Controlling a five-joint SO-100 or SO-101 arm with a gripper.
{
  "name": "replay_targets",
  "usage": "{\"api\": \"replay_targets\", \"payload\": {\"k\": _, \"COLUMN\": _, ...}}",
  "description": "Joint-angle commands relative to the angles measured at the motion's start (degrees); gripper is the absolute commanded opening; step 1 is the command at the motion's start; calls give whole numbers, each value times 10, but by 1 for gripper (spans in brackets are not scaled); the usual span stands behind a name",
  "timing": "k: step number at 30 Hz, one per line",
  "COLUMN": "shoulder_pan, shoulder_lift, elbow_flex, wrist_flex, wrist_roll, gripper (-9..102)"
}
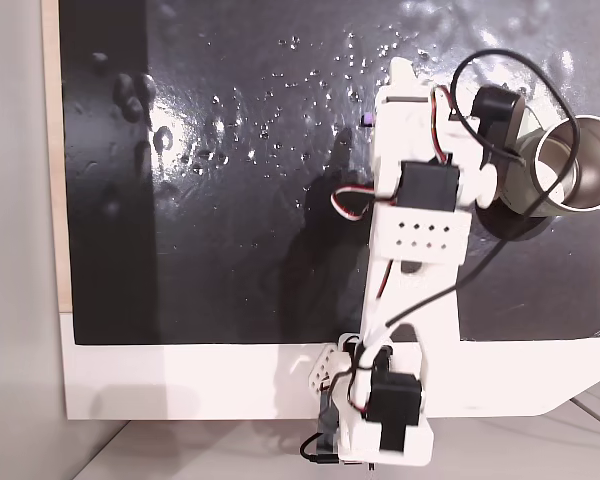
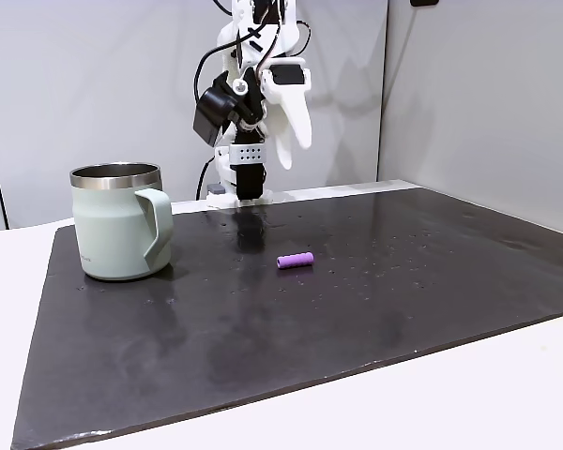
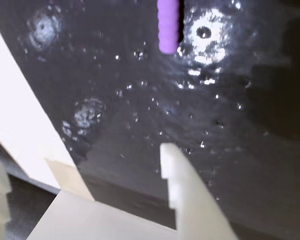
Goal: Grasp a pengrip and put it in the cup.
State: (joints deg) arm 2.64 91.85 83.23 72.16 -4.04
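In the wrist view, a white gripper finger [image 3: 182, 195] is seen nearest the camera at about 6 o'clock, rising from the bottom edge to a stepped tip, and a second white part is cut off at 8 o'clock on the left edge. The gripper [image 3: 85, 165] is seen with its jaws apart and nothing held between them; dark mat is visible in the gap. Beyond the fingertip, at 12 o'clock near the top edge, the purple ribbed pengrip [image 3: 168, 25] is seen lying on the black mat [image 3: 140, 110], well clear of the finger.

In a fixed view taken low from the side, the mat [image 2: 263, 328] is spread nearest the camera over a white table [image 2: 507, 394]. Past the mat's middle, the pengrip [image 2: 296, 260] is seen lying flat on its side. At 9 o'clock from it, well apart, the cup [image 2: 117, 225] is stood upright with its handle turned towards the pengrip. Farthest back, at 12 o'clock, the white arm [image 2: 253, 94] is raised above the mat's far edge, the gripper [image 2: 294, 127] pointed downward and held high off the surface.

In a fixed view from above, the pengrip [image 1: 366, 119] is only just visible as a purple spot beside the arm [image 1: 415, 200], and the cup [image 1: 570, 165] is seen at 3 o'clock from the arm.
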Motion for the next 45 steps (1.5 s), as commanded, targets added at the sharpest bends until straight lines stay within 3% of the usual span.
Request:
{"api": "replay_targets", "payload": {"k": 1, "shoulder_pan": 6, "shoulder_lift": -55, "elbow_flex": -68, "wrist_flex": 4, "wrist_roll": -14, "gripper": 31}}
{"api": "replay_targets", "payload": {"k": 20, "shoulder_pan": 10, "shoulder_lift": -250, "elbow_flex": -97, "wrist_flex": -62, "wrist_roll": -17, "gripper": 27}}
{"api": "replay_targets", "payload": {"k": 36, "shoulder_pan": 13, "shoulder_lift": -307, "elbow_flex": -94, "wrist_flex": -91, "wrist_roll": -23, "gripper": 0}}
{"api": "replay_targets", "payload": {"k": 45, "shoulder_pan": 18, "shoulder_lift": -289, "elbow_flex": -109, "wrist_flex": -66, "wrist_roll": -11, "gripper": 0}}
